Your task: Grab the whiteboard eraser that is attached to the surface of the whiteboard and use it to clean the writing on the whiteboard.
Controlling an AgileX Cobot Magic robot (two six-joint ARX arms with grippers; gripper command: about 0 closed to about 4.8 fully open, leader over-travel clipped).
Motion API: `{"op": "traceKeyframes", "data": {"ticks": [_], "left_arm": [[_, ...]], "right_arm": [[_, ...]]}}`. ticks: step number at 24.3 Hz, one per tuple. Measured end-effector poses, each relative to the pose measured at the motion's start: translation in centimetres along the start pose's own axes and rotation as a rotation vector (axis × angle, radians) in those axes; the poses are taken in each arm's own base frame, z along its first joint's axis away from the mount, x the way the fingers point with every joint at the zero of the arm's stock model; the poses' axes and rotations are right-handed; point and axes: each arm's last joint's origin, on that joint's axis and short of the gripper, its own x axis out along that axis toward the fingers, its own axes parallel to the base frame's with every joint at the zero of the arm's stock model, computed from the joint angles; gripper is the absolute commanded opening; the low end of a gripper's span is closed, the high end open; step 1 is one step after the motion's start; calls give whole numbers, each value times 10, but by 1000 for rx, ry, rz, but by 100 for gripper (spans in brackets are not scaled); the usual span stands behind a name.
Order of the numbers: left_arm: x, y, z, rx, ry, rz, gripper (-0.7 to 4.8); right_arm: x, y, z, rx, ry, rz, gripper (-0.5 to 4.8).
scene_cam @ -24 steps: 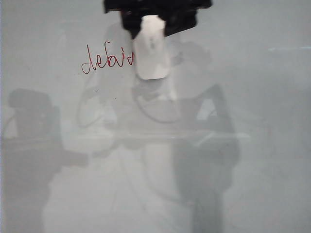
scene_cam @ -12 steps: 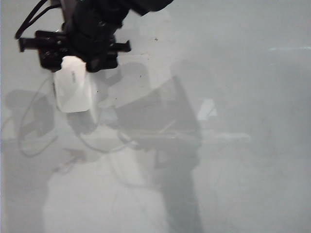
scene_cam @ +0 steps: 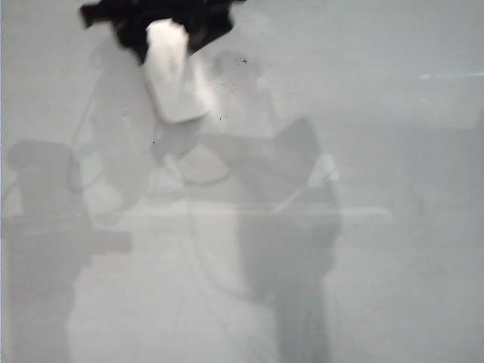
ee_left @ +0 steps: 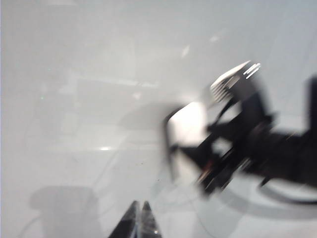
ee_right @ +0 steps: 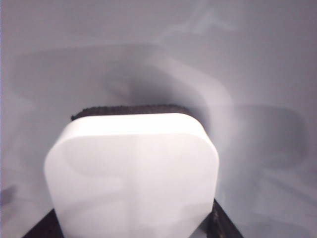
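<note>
My left gripper [ee_left: 140,218] idles off the board's left side, fingertips nearly touching. My right gripper [scene_cam: 162,26] sits upper left over the glossy pale grey whiteboard [scene_cam: 393,287], jaws clamped on the white rounded plastic whiteboard eraser [scene_cam: 174,79], its dark felt [ee_right: 131,110] facing the board. No red writing visible.

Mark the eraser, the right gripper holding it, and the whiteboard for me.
whiteboard eraser [scene_cam: 175,83], exterior view, middle of its white face.
right gripper [scene_cam: 160,24], exterior view, black body clamping the eraser's top.
whiteboard [scene_cam: 408,151], exterior view, bare surface.
</note>
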Motion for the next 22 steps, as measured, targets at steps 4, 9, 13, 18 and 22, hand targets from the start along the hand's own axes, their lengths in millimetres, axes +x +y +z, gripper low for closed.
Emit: {"op": "traceKeyframes", "data": {"ticks": [4,9,13,18,22], "left_arm": [[0,1,0,0,-9,41,-5],[0,1,0,0,-9,44,-5],[0,3,1,0,-20,96,-5],[0,3,1,2,-24,116,-5],[0,3,1,3,-24,119,-5]], "right_arm": [[-18,-25,14,-26,22,-64,176],[-28,-31,20,-115,37,-132,176],[-72,-90,26,-67,29,-260,176],[-101,-125,-40,-100,119,-286,176],[-134,-167,-63,69,-10,-349,176]]}}
